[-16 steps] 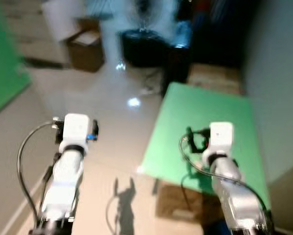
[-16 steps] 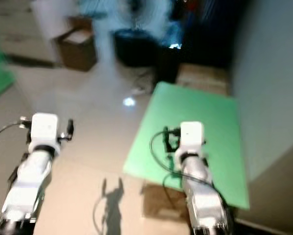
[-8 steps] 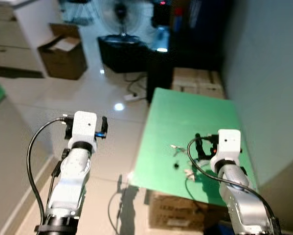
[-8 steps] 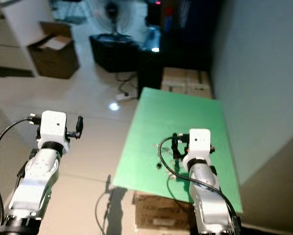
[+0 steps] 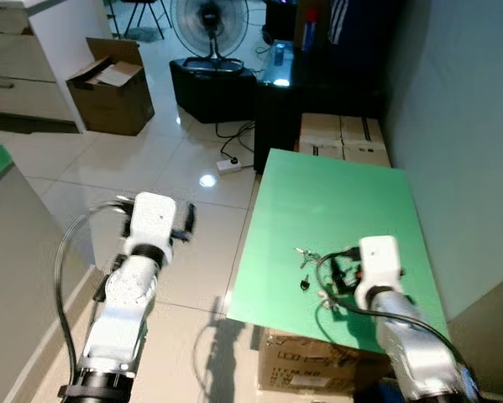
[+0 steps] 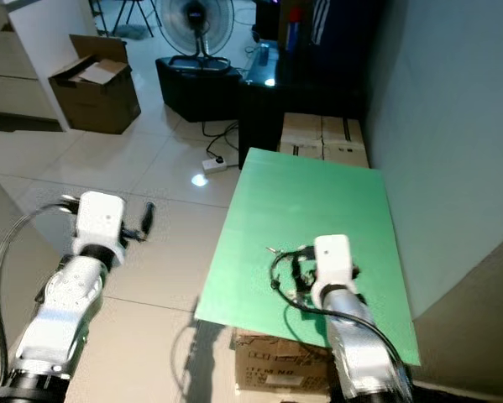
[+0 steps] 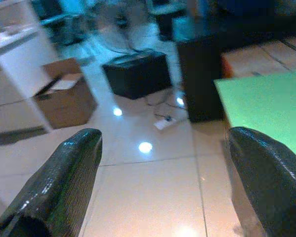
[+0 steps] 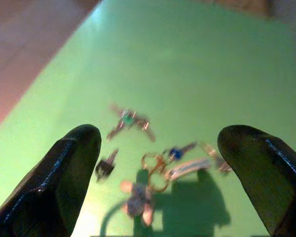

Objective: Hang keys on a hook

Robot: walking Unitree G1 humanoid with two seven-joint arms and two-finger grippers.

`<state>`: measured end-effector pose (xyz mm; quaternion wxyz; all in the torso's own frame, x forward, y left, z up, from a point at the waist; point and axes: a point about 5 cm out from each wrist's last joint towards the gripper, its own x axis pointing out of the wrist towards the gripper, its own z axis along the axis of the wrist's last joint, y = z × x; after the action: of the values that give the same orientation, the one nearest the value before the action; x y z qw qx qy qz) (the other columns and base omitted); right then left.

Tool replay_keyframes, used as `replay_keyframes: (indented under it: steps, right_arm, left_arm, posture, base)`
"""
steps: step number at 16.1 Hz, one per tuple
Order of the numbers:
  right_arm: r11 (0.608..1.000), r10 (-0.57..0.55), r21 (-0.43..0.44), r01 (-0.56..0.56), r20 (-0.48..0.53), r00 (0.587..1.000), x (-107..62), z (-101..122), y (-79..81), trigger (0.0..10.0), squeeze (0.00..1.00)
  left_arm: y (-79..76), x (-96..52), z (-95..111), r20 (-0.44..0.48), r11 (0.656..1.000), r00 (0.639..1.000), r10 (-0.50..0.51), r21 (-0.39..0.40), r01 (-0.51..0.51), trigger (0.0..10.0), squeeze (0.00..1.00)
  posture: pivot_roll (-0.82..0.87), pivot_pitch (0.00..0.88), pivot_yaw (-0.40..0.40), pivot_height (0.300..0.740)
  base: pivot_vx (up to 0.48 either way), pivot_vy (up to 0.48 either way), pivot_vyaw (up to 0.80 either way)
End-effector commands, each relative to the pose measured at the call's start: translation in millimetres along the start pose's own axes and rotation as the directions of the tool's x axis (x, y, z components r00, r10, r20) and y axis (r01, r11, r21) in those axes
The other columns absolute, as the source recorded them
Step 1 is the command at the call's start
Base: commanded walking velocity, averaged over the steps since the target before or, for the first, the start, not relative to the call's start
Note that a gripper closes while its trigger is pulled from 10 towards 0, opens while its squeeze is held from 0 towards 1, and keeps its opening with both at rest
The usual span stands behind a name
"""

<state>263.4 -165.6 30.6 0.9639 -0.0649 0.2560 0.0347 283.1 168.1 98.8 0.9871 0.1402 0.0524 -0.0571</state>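
Note:
A bunch of keys on a gold ring [image 8: 157,170] lies on the green tabletop [image 5: 335,201], toward its near edge. A smaller key cluster [image 8: 129,120] and a black fob [image 8: 105,168] lie beside it. The same keys [image 5: 308,259] sit just left of my right wrist in the head views. My right gripper [image 8: 157,136] hovers over them, open, with the keys between and below its fingers [image 8: 71,168], apart from them. My left gripper [image 7: 165,138] is open and holds nothing, out over the tiled floor left of the table; its arm [image 5: 142,260] is raised.
A grey wall runs along the table's right side. Cardboard boxes [image 5: 343,134] and a dark cabinet [image 5: 276,109] stand behind the table, another box [image 5: 306,365] under it. On the floor are a fan [image 5: 207,17], a black case [image 5: 213,84], an open carton [image 5: 108,84] and a power strip [image 5: 228,165].
The head view has swung and sharpened from a blur. My right wrist now sits a little lower and closer over the keys. The left arm has edged slightly right.

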Motion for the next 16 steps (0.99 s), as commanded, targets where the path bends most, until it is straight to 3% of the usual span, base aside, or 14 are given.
replay_keyframes:
  steps: [1, 2, 6, 9, 11, 14, 16]
  right_arm:
    - [0.999, 0.037, -0.013, -0.037, -0.035, 0.999, 11.1, -7, 5.1, 10.0, 0.32]
    - [0.998, 0.058, 0.001, -0.058, -0.058, 0.997, 15.5, -10, 7.6, 10.0, 1.00]
    - [0.997, 0.077, 0.019, -0.075, -0.178, 0.981, 30.6, -21, 17.4, 10.0, 1.00]
    - [0.998, 0.000, -0.066, -0.013, -0.193, 0.981, 36.4, -23, 11.7, 10.0, 1.00]
    - [0.997, -0.048, -0.073, 0.033, -0.219, 0.975, 35.9, -26, 4.0, 10.0, 0.00]
    - [0.994, -0.105, -0.050, 0.097, -0.191, 0.976, 28.6, -25, -14.1, 10.0, 0.00]
    - [0.995, -0.101, -0.016, 0.100, -0.090, 0.991, 19.7, -17, -17.9, 10.0, 0.00]
  left_arm:
    - [-2.6, -1.7, -8, -0.020, 0.997, 0.998, -0.065, 0.029, 0.066, 10.0, 0.00]
    - [-2.5, -2.6, -8, -0.020, 0.996, 0.996, -0.082, 0.035, 0.083, 10.0, 0.00]
    - [-12.1, -14.4, -6, -0.005, 0.947, 0.952, -0.306, 0.104, 0.305, 10.0, 0.00]
    - [-4.2, -17.8, -7, 0.000, 0.961, 0.966, -0.260, 0.095, 0.259, 10.0, 0.00]
    - [-6.7, -19.0, -7, 0.010, 0.962, 0.966, -0.258, 0.094, 0.256, 10.0, 0.00]
    - [-20.5, -15.1, -5, 0.028, 0.959, 0.961, -0.277, 0.073, 0.274, 10.0, 0.00]
    - [-30.3, -9.9, -4, 0.050, 0.964, 0.963, -0.264, 0.031, 0.263, 10.0, 0.00]
  posture:
    - [-0.04, 0.012, 0.057, 0.740]
    - [-0.04, 0.018, 0.063, 0.740]
    - [0.00, 0.037, 0.057, 0.740]
    - [-0.01, 0.087, 0.049, 0.740]
    - [-0.04, 0.124, 0.033, 0.740]
    - [-0.10, 0.152, 0.039, 0.740]
    - [-0.14, 0.161, 0.052, 0.740]
  base:
    - [0.000, 0.000, 0.00]
    - [0.000, 0.000, 0.00]
    - [0.000, 0.000, 0.00]
    - [0.000, 0.000, 0.00]
    - [0.000, 0.000, 0.00]
    - [0.000, 0.000, 0.00]
    - [0.000, 0.000, 0.00]
